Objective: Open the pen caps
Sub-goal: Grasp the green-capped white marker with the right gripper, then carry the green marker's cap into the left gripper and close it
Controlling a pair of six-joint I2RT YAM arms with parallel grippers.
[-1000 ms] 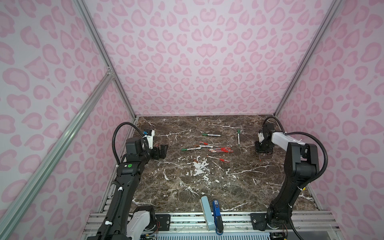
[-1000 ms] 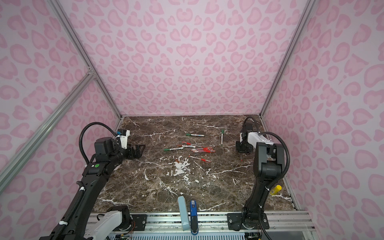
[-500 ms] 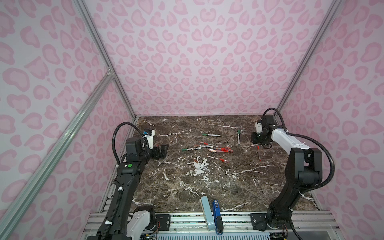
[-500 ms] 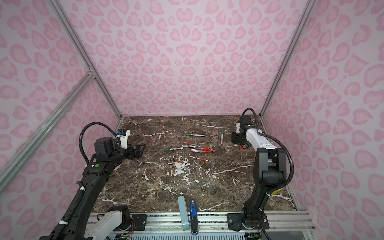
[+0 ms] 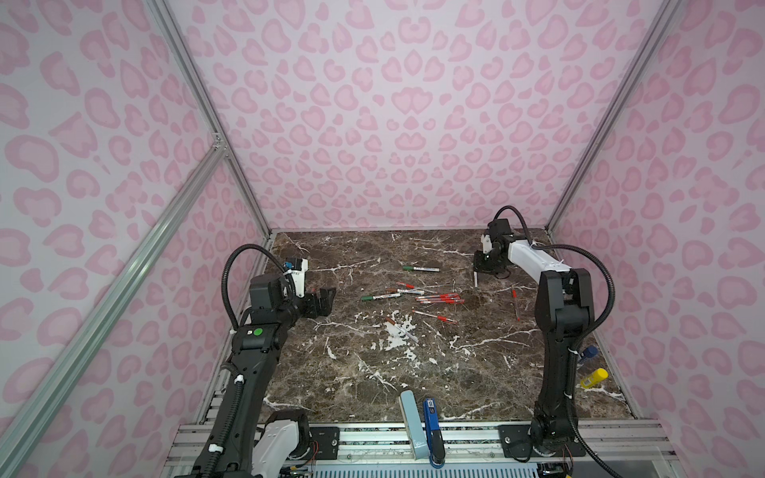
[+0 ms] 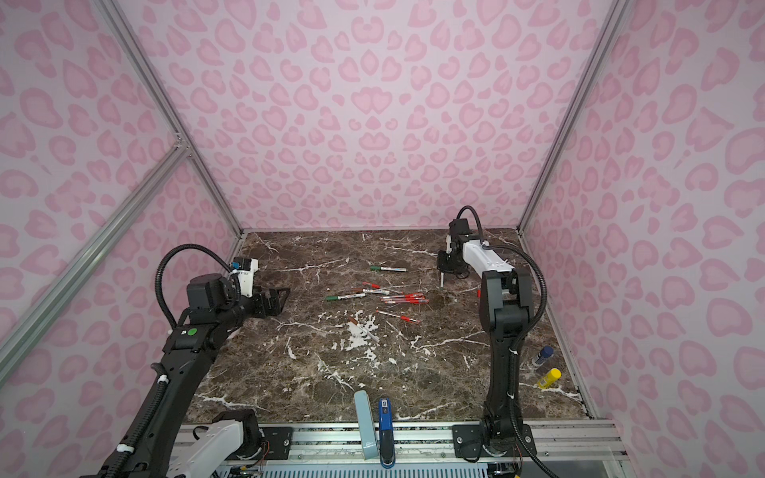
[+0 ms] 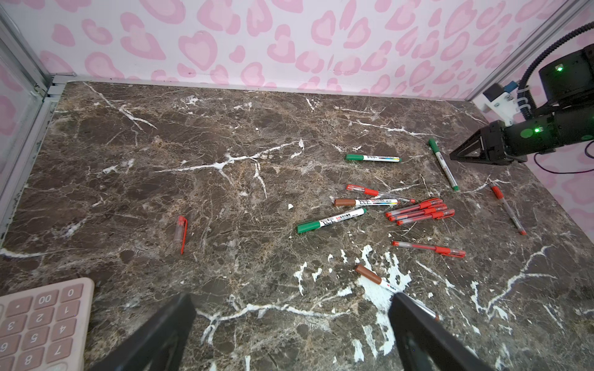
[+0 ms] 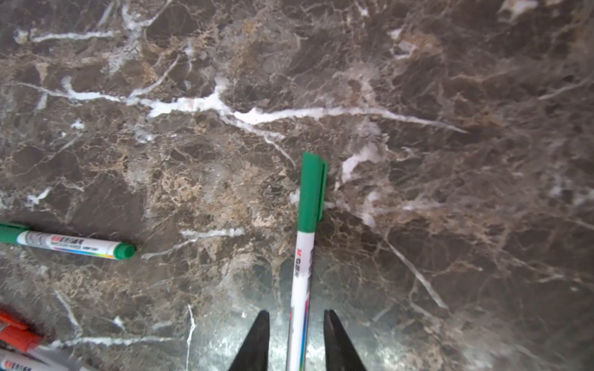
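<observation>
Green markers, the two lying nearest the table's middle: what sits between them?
Between the far green marker and the near green marker lie a red pen and a brown-capped marker, clearest in the left wrist view.

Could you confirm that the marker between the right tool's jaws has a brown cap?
Not quite: the cap on the marker between the right tool's jaws is green, not brown. The right wrist view shows it plainly.
</observation>
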